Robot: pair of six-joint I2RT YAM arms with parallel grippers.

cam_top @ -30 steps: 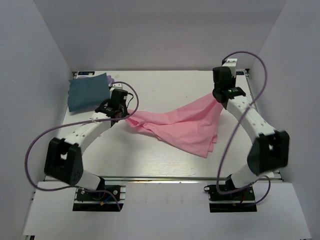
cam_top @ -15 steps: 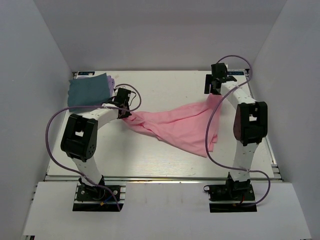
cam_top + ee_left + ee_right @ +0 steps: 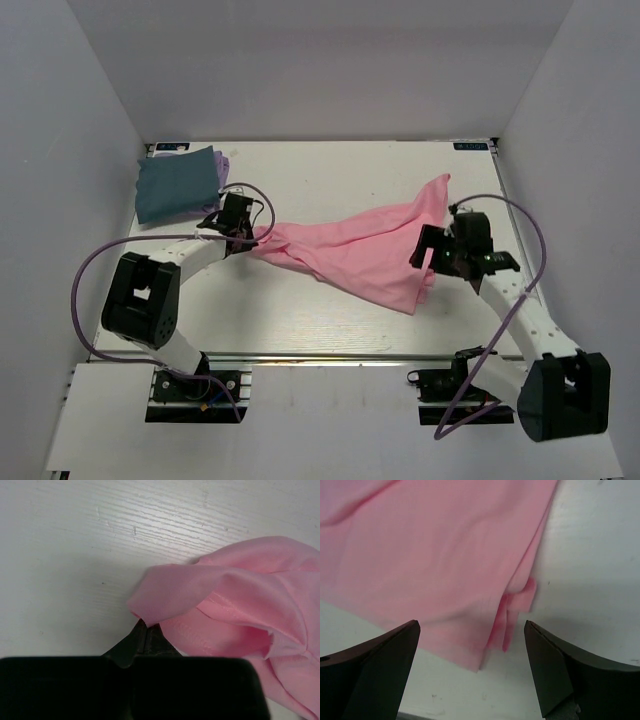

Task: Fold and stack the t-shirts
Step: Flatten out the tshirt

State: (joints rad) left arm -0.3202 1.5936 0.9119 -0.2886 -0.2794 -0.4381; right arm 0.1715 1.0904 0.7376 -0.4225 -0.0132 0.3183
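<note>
The teal shirt [image 3: 175, 185] lies folded in the far left corner of the table [image 3: 330, 170], on top of a lavender shirt [image 3: 224, 160] that peeks out at its edge. The pink shirt [image 3: 360, 250] sprawls crumpled across the middle, not yet folded or stacked. The left claw [image 3: 248, 232] pinches its left end. The right claw [image 3: 432, 262] gapes wide over its near right corner, holding nothing. Bare table lies beyond and before the cloth, and the right wall stands near.

The pink t-shirt [image 3: 360, 250] lay across the table [image 3: 330, 175] from 9 to 4 o'clock, obstructing low passage. Bare surface remained passable at 12 and 6 o'clock. The folded teal t-shirt [image 3: 175, 188] occupied the 10 o'clock corner.
</note>
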